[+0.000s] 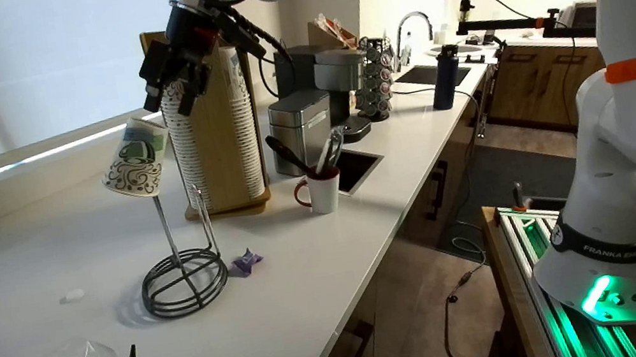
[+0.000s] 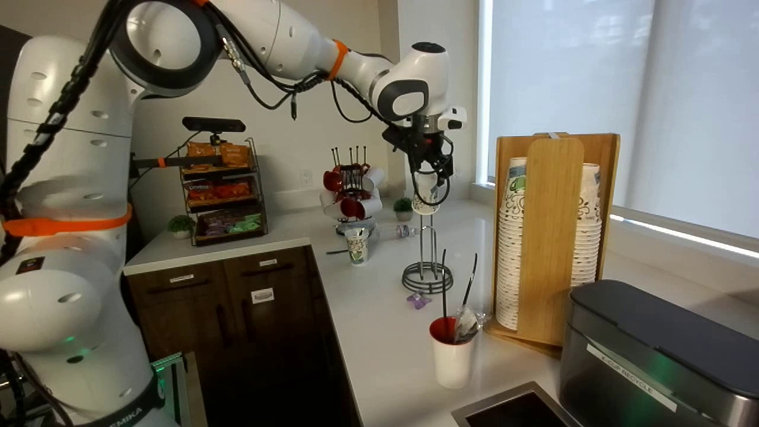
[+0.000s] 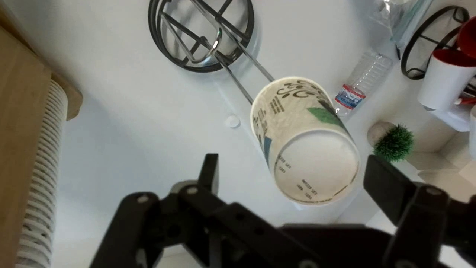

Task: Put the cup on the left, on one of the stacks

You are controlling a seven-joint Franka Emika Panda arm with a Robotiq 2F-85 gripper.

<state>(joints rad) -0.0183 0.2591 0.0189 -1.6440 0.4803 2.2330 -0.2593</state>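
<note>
A patterned paper cup (image 1: 137, 160) sits upside down and tilted on the upright prongs of a wire stand (image 1: 151, 299). It also shows in an exterior view (image 2: 424, 200) and in the wrist view (image 3: 316, 167), its base facing me. My gripper (image 1: 170, 105) is open just above the cup's base; in the wrist view the fingers (image 3: 292, 175) stand apart on either side of it, with gaps. Two tall stacks of paper cups show in both exterior views, one (image 2: 511, 255) and another (image 2: 586, 237), in a wooden holder (image 2: 548, 237). The wrist view shows part of one stack (image 3: 41, 186).
A white mug with stirrers (image 2: 452, 362), a purple wrapper (image 1: 248, 261) and a metal recycle bin (image 1: 300, 130) stand near the holder. A second paper cup (image 2: 357, 246) with a plastic bag, a bottle (image 3: 359, 85) and a mug rack (image 2: 353, 196) are beyond the stand. A window lies behind.
</note>
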